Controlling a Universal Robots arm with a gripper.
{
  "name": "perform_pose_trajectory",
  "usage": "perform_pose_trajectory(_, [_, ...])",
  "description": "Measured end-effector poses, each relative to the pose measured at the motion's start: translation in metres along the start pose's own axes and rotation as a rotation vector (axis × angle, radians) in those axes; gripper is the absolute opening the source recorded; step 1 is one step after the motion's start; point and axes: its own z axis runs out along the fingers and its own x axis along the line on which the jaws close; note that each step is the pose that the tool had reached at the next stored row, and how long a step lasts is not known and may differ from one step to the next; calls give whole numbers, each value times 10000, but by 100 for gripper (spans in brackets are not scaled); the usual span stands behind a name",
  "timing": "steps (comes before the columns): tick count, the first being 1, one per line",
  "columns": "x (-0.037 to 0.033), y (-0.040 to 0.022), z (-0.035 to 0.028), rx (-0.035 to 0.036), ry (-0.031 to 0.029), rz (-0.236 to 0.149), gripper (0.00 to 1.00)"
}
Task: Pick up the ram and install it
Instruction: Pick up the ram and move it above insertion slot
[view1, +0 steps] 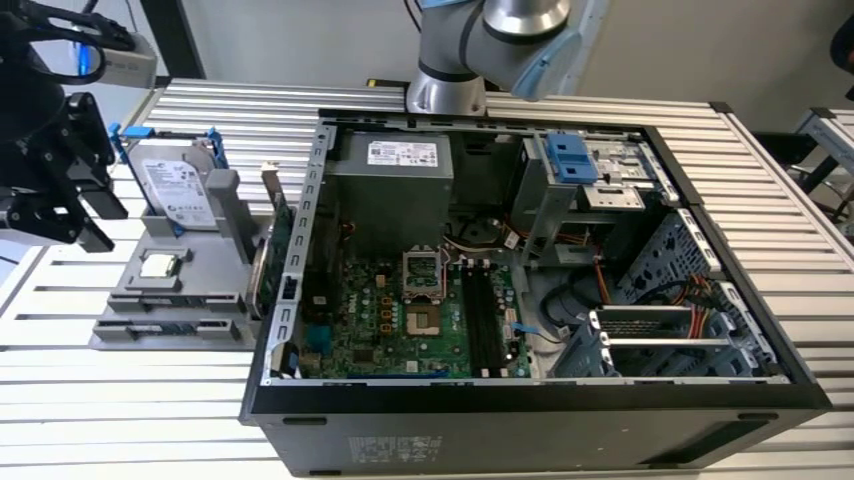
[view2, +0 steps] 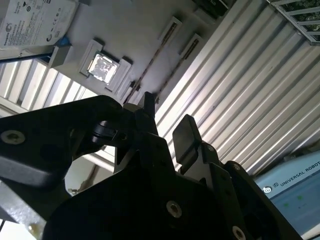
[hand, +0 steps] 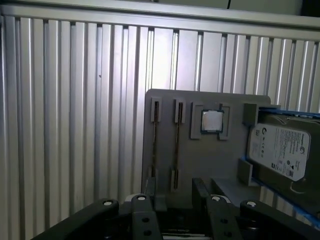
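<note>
An opened black computer case (view1: 534, 420) lies on its side on the slatted metal table (view1: 747, 180), taking up the middle and the exterior view's right. Its green motherboard (view1: 380, 320) faces up, with long black memory slots (view1: 483, 315) running from far to near. Nothing sits in them.

The robot arm (view1: 494, 40) rises at the far edge of the table, behind the case. On the exterior view's left, just beside the case, stands a grey parts fixture (view1: 147, 325). A hard drive (view1: 180, 185) leans in its far part. A green expansion card (view1: 283, 250) stands on edge along the side nearest the case.

The gripper (hand: 175, 192) hangs above the table at the near end of this fixture, on the exterior view's left edge. In both wrist views its two black fingers (hand: 150, 192) stand apart with nothing between them – spread wide and empty.

The ram (hand: 177, 145) stands on edge in one of the fixture's two narrow slots, showing in the first wrist view as a thin dark strip. It is well below the fingers and not touched by them. The neighbouring slot shows a similar thin line – what it holds cannot be told. The small silver CPU chip (hand: 212, 120) lies flat in a square recess just beside those slots, between them and the hard drive.
</note>
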Motion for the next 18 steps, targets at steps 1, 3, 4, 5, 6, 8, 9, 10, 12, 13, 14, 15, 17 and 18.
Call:
perform_pose_trajectory(1, [-1, 3, 7, 0, 0, 1, 100])
perform_pose_trajectory(3, [-2, 40, 73, 5, 0, 5, 100])
perform_pose_trajectory(4, [-2, 42, 78, 5, 1, 5, 100])
perform_pose_trajectory(5, [-2, 46, 85, 5, 1, 7, 100])
perform_pose_trajectory(6, [-3, 47, 92, 4, 2, 7, 100])
perform_pose_trajectory(8, [-6, 48, 109, 4, 1, 8, 100])
perform_pose_trajectory(9, [-7, 48, 119, 5, 1, 9, 100])
perform_pose_trajectory(10, [-7, 49, 128, 6, 1, 11, 100])
perform_pose_trajectory(12, [-8, 49, 147, 6, 1, 13, 100])
perform_pose_trajectory(13, [-8, 50, 157, 6, 1, 15, 100])
perform_pose_trajectory(14, [-9, 50, 168, 7, 1, 15, 100])
perform_pose_trajectory(15, [-9, 51, 178, 6, 1, 15, 100])
perform_pose_trajectory(17, [-9, 51, 199, 6, 1, 15, 100])
perform_pose_trajectory(18, [-10, 52, 208, 6, 1, 15, 100])
